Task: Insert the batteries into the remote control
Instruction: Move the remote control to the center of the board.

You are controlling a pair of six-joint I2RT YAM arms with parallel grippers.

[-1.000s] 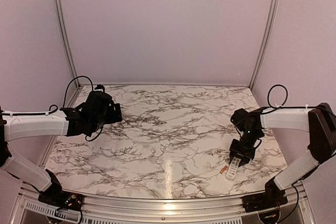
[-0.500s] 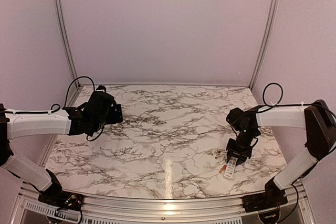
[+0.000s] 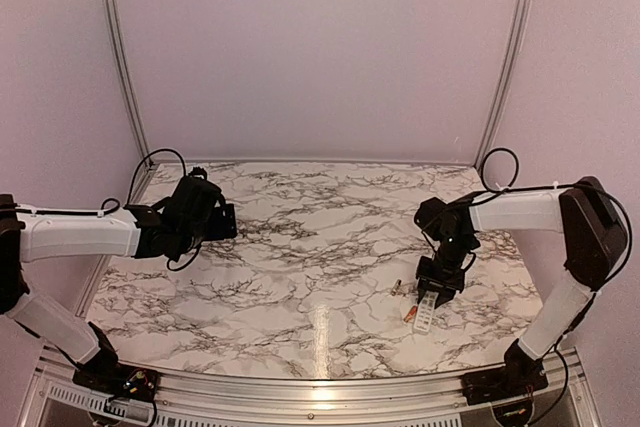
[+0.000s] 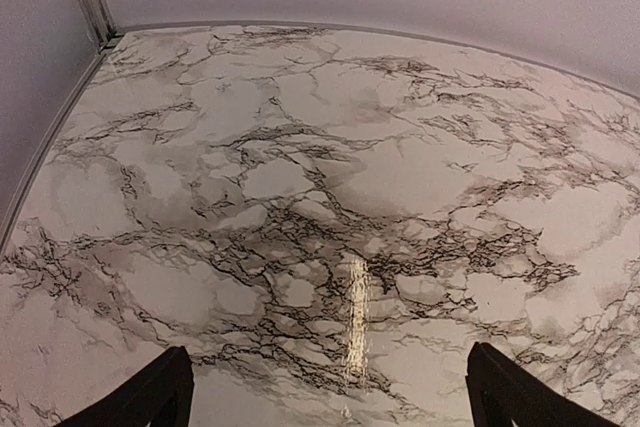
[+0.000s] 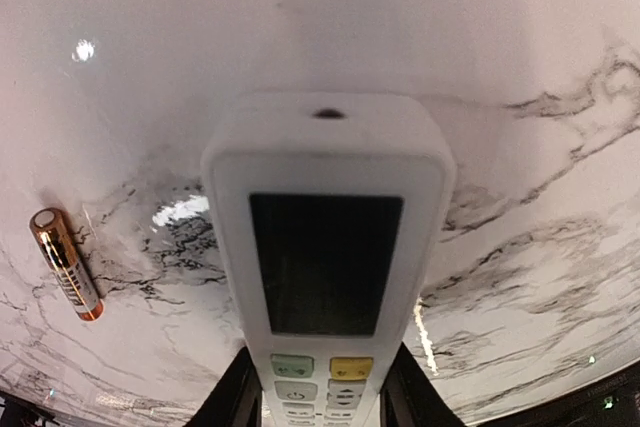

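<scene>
My right gripper [image 3: 432, 297] is shut on the white remote control [image 5: 325, 247] and grips its button end, screen side facing the wrist camera. In the top view the remote [image 3: 425, 314] sticks out toward the near edge, low over the marble table [image 3: 320, 247]. One orange-copper battery [image 5: 66, 262] lies on the table just left of the remote; it also shows in the top view [image 3: 409, 315]. A small dark thing [image 3: 400, 290] lies close by, too small to tell what it is. My left gripper [image 4: 330, 392] is open and empty at the far left of the table [image 3: 215, 219].
The marble table top is bounded by a metal frame rail [image 3: 320, 379] at the near edge and plain lilac walls [image 3: 320, 47] at the back and sides. Metal uprights [image 3: 120, 57] stand at the back corners.
My right gripper has carried the remote to the left and a little away from the near edge. The battery now lies a little further left too. The left arm has shifted slightly right.
</scene>
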